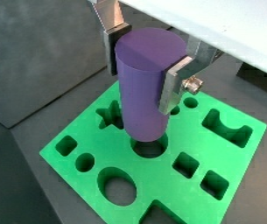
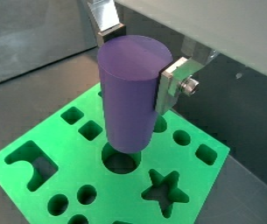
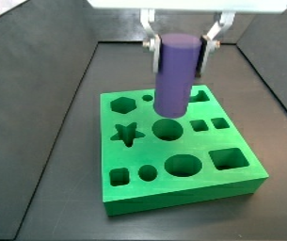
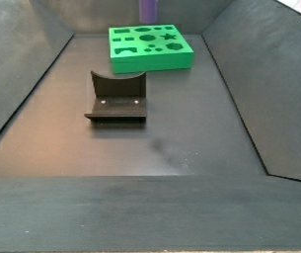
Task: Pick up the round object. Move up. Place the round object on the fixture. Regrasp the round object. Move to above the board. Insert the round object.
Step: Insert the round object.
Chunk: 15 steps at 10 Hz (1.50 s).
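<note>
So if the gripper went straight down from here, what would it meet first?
The cylinder in the gripper would probably enter the board's middle round hole; depth is uncertain.

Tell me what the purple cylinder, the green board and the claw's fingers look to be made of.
Purple cylinder, held in the claw above the board's middle round hole: likely plastic, matte, uniform colour, no glare. Green board: likely plastic too, perhaps printed; saturated colour, dull surface, crisp cut-outs. Fingers: metal by the look, flat silver plates with a bolt head showing. Fixture: dark, matte; material unclear.
</note>
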Available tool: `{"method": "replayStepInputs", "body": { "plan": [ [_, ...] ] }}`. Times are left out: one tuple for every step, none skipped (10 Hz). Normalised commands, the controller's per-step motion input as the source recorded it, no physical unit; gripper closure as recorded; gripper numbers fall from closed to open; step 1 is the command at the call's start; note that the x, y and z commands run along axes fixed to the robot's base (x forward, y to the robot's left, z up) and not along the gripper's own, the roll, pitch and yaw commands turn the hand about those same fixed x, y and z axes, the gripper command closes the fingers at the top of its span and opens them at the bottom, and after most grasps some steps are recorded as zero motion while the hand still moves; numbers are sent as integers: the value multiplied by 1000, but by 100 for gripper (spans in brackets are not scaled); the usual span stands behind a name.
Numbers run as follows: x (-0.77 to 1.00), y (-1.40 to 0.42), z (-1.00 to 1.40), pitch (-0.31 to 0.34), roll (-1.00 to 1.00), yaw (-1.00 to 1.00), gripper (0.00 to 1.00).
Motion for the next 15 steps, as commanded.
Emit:
{"method": "replayStepInputs", "body": {
  "plan": [
    [54, 0, -211, 0, 11, 117, 100],
    [60, 0, -194, 0, 4, 109, 100],
    [86, 0, -183, 0, 0, 97, 100],
    [100, 0, -174, 0, 0, 86, 100],
    [140, 0, -163, 0, 0, 77, 100],
    [126, 0, -163, 0, 1, 69, 100],
    [140, 0, -163, 0, 0, 69, 100],
    [100, 0, -171, 0, 0, 54, 100],
    [74, 0, -183, 0, 0, 49, 100],
    [29, 17, -206, 0, 0, 46, 100],
    [3, 23, -223, 0, 0, 40, 100],
    [14, 11, -237, 0, 0, 43, 100],
    [0, 17, -243, 0, 0, 31, 100],
    [0, 6, -251, 0, 0, 29, 100],
    [0, 3, -271, 0, 0, 29, 100]
  ]
}}
